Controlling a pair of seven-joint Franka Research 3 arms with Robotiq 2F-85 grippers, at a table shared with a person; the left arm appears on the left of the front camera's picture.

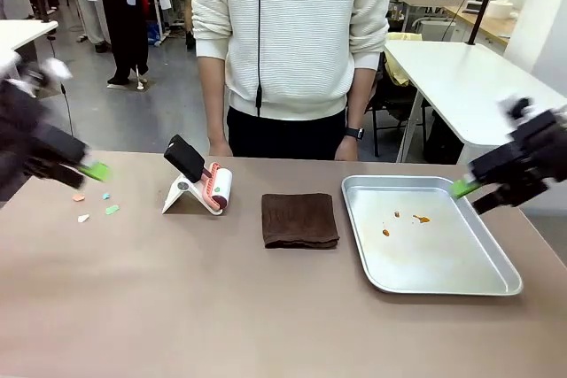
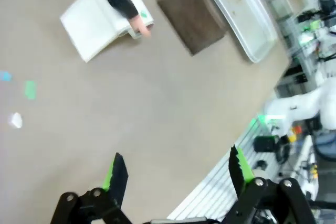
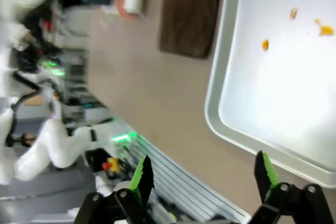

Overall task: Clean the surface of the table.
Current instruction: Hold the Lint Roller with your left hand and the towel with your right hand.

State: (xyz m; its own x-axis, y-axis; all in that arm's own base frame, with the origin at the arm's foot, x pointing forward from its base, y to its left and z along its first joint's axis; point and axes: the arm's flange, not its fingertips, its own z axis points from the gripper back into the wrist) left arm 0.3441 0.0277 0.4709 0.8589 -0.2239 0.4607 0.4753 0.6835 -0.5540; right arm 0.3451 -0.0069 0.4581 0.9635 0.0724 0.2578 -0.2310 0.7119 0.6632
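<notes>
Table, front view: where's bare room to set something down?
The whole near strip of the table, in front of the cloth and roller stand, is bare. The gap between cloth and tray is narrow. Crowded: the far left, where scraps lie by the left gripper.

Matt smooth table (image 1: 177, 307), shiny metal tray (image 1: 496, 281), coarse brown cloth (image 1: 299, 219)

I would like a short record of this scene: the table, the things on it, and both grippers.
table: brownish top
scraps: small, coloured, at table's left end
cloth: brown, folded, centre
lint roller: on white stand, left of cloth
tray: silver, right side, orange crumbs inside
left gripper: open, empty, above left end
right gripper: open, empty, near tray
</notes>
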